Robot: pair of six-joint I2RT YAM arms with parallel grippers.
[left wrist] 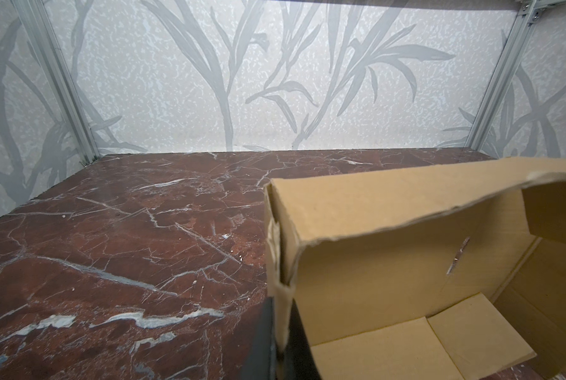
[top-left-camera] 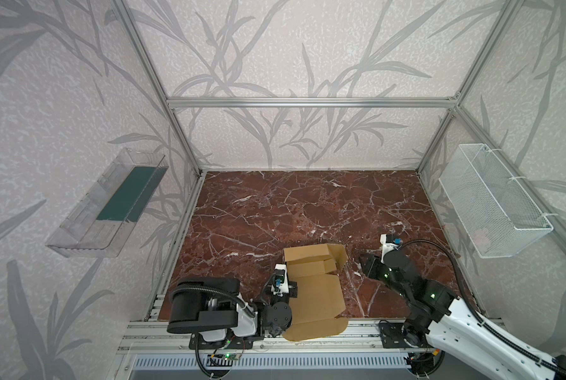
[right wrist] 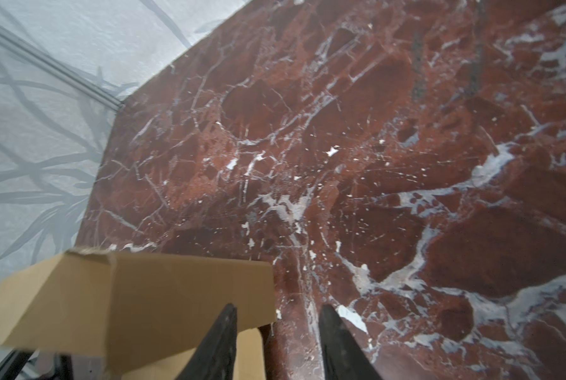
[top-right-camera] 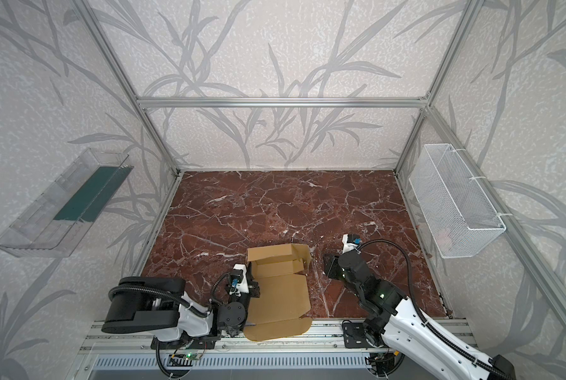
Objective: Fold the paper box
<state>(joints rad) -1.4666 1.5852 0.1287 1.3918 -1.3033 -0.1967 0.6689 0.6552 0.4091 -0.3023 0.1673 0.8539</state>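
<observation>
The paper box (top-left-camera: pixel 317 289) (top-right-camera: pixel 280 292) is tan cardboard, partly folded, and lies at the front middle of the marble table. Its far wall stands up and a right flap (top-left-camera: pixel 340 260) leans outward. My left gripper (top-left-camera: pixel 292 291) (top-right-camera: pixel 254 289) (left wrist: pixel 280 307) is shut on the box's left side wall (left wrist: pixel 283 263), pinching the cardboard edge between both fingers. My right gripper (top-left-camera: pixel 364 263) (top-right-camera: pixel 327 265) (right wrist: pixel 278 309) hovers open just right of the box, nothing between its fingers. In the right wrist view the box's flap (right wrist: pixel 127 296) lies beside one finger (right wrist: pixel 222 335).
The box's front flap (top-left-camera: pixel 314 329) overhangs the table's front edge onto the aluminium rail (top-left-camera: pixel 360 332). A clear plastic bin (top-left-camera: pixel 110 204) hangs on the left wall and a white wire basket (top-left-camera: pixel 492 204) on the right wall. Bare marble (top-left-camera: pixel 308 210) stretches behind the box.
</observation>
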